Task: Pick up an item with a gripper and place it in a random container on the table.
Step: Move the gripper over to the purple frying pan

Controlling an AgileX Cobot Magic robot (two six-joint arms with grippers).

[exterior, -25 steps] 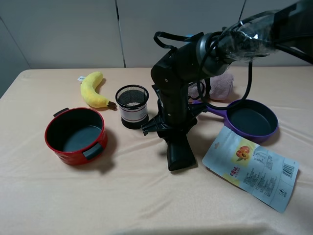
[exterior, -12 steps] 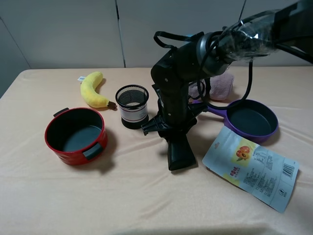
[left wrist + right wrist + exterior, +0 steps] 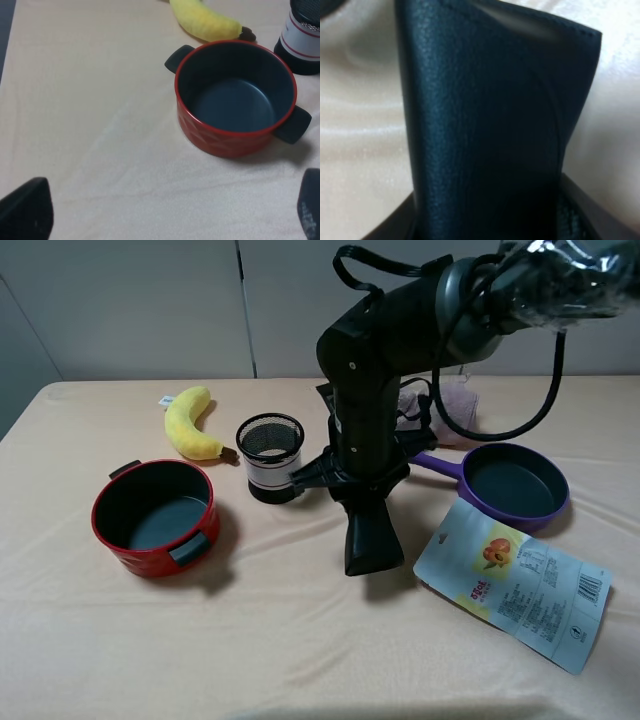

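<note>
Right tool (image 3: 362, 498), pinching the black case (image 3: 370, 540) at its narrow end, has risen. The case now appears just clear of the bench (image 3: 300, 650), near the purple pan (image 3: 518, 490); transfer remains. Left tool (image 3: 167, 215) is spread and empty.

One black wedge case (image 3: 371, 540), one purple frying pan (image 3: 515, 487), one red two-handled pot (image 3: 155, 517), one black mesh cup (image 3: 270, 455), one yellow plush banana (image 3: 189, 422), one printed foil pouch (image 3: 512, 583), one pink cloth (image 3: 455, 410), one black robot arm (image 3: 365, 370) in the high view, one peach-draped counter (image 3: 300, 640).
</note>
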